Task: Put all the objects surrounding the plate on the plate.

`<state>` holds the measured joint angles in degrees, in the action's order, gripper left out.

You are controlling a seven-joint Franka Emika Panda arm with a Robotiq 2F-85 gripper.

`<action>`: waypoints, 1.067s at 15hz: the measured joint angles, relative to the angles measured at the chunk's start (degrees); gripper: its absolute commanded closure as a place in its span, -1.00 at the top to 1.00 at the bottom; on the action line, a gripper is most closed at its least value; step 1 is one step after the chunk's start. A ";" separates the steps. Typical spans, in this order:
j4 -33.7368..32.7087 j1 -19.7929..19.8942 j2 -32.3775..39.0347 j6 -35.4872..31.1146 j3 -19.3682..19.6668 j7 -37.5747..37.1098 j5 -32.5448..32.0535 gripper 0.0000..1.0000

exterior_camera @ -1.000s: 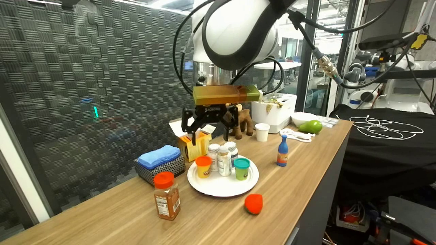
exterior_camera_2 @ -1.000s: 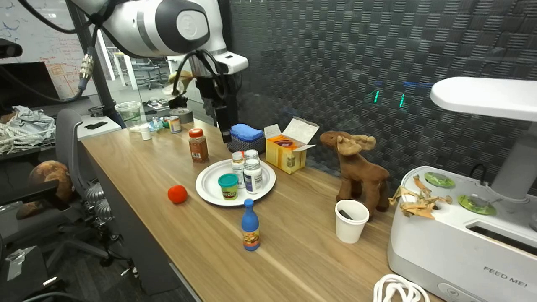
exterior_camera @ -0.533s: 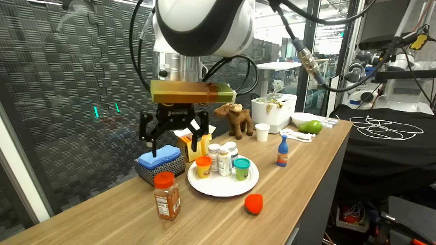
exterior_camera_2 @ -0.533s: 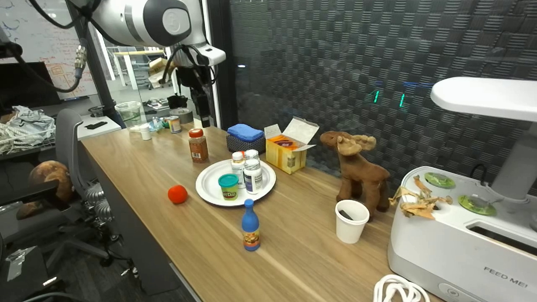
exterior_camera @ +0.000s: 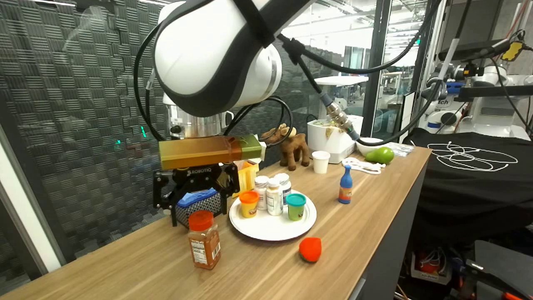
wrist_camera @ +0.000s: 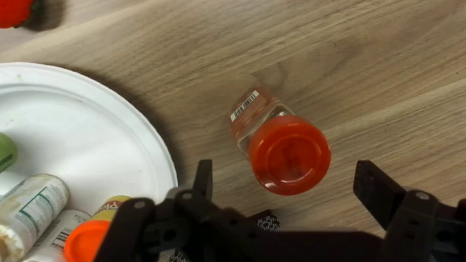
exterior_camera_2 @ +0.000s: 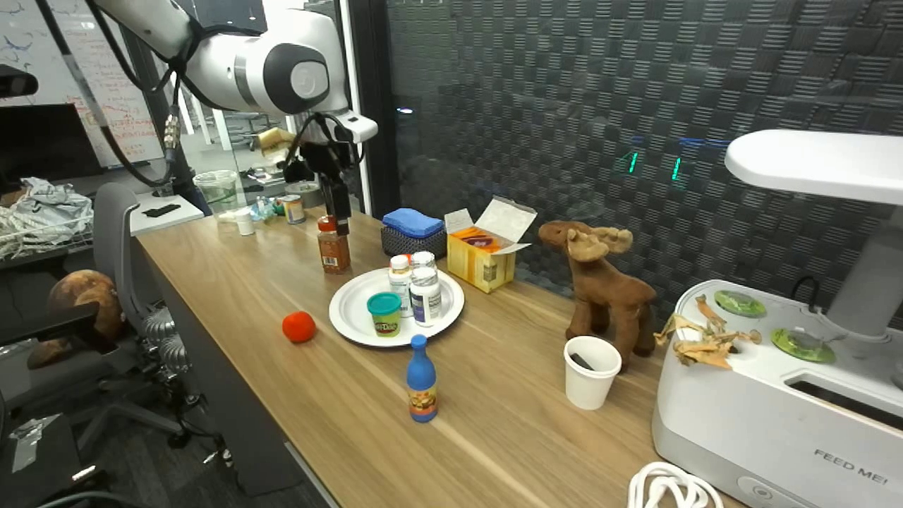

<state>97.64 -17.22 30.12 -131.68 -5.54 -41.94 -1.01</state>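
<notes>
Jar stands upright and ungripped, its orange-red lid showing between the widely parted fingers of the gripper, long axis running roughly with their reach; lowering is judged the next move, though fore-aft alignment cannot be confirmed.
</notes>
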 measured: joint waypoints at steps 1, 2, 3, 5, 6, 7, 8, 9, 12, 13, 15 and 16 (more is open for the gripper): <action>-0.62 -0.35 0.57 0.24 0.29 -0.03 -0.12 1.00; -1.23 -0.77 1.00 0.56 0.68 -0.20 -0.51 1.00; -1.71 -1.26 1.28 0.84 1.13 -0.54 -1.08 1.00; -2.48 -2.45 1.38 1.50 2.22 -1.77 -3.11 1.00; -2.93 -3.05 1.37 2.11 2.70 -2.48 -4.19 1.00; -3.34 -3.56 1.35 2.73 3.07 -3.19 -5.07 1.00; -3.74 -3.94 1.31 3.52 3.23 -3.76 -5.58 1.00; -4.08 -4.19 1.30 4.43 3.24 -4.09 -5.65 1.00; -4.60 -4.57 1.28 6.84 3.07 -4.37 -5.65 1.00; -4.66 -4.58 1.28 7.52 2.99 -4.46 -5.65 1.00; -4.76 -4.59 1.28 8.72 2.88 -4.60 -5.65 1.00; -4.79 -4.58 1.28 9.11 2.85 -4.66 -5.64 1.00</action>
<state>92.85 -21.80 31.39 -122.57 -2.70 -46.60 -6.65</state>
